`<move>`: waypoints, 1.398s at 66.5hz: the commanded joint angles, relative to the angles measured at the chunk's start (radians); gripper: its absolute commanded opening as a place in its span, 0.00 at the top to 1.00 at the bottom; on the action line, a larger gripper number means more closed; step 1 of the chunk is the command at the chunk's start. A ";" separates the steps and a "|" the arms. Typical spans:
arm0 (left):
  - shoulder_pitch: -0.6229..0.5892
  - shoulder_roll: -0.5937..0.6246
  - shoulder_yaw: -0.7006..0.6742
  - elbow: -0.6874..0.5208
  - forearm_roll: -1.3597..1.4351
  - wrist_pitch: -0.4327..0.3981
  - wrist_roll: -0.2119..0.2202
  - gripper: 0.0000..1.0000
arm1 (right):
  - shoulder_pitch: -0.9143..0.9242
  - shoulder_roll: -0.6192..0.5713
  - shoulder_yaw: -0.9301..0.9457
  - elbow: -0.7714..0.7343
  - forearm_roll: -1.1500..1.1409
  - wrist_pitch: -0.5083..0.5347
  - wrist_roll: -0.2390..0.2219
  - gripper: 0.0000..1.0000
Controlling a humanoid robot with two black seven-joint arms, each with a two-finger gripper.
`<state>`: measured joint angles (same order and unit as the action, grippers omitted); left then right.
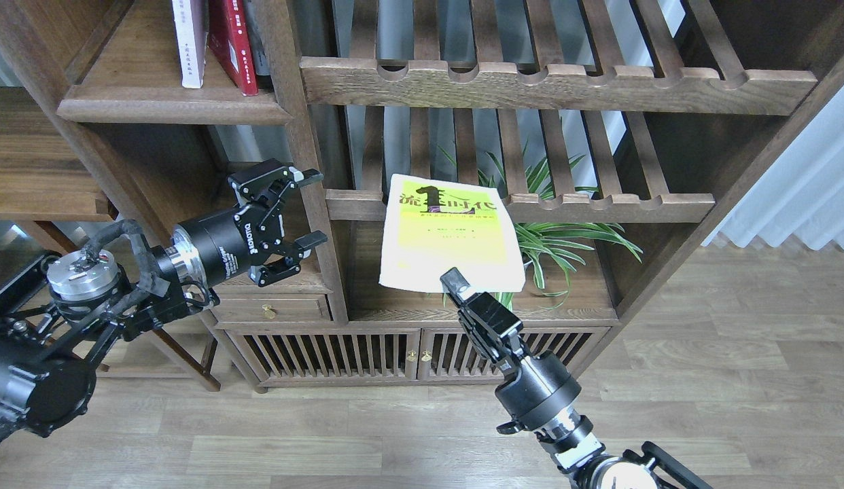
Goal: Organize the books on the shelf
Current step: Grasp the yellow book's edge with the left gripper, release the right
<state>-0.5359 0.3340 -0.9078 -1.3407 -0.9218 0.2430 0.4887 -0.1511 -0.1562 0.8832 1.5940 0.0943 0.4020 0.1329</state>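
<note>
The right claw [456, 284] has the yellow-green book [449, 234] pinched by its lower edge, its fingers closed thin on the cover, and holds it up in the air in front of the lower slatted rack [619, 204], cover facing the camera and tilted a little. The left claw [296, 214] hangs wide open and empty near the cabinet's upright post [306, 170], below the shelf [170, 109]. On that solid dark board, at upper left, two books already stand: the pale lavender-white book [189, 41] and, just beside it on the right and leaning toward it, the red book [233, 44]; something darker stands behind the red one, though it is too shadowed to name. The step in hand looks like passing the third paperback from the right claw to the left. To do it well, the left claw should have a firm hold of the book before the right one lets go. A thin paperback held by one edge may droop, so a slow move helps. Count: three books, two claws, one potted plant [565, 238].
</note>
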 commanded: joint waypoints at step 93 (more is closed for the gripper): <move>0.059 -0.075 0.159 0.087 0.143 -0.194 0.000 0.27 | -0.104 0.038 -0.098 0.003 -0.114 0.024 -0.021 0.91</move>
<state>-0.4794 0.2596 -0.7475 -1.2587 -0.7766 0.0656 0.4889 -0.2545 -0.1178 0.7873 1.5971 -0.0163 0.4269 0.1118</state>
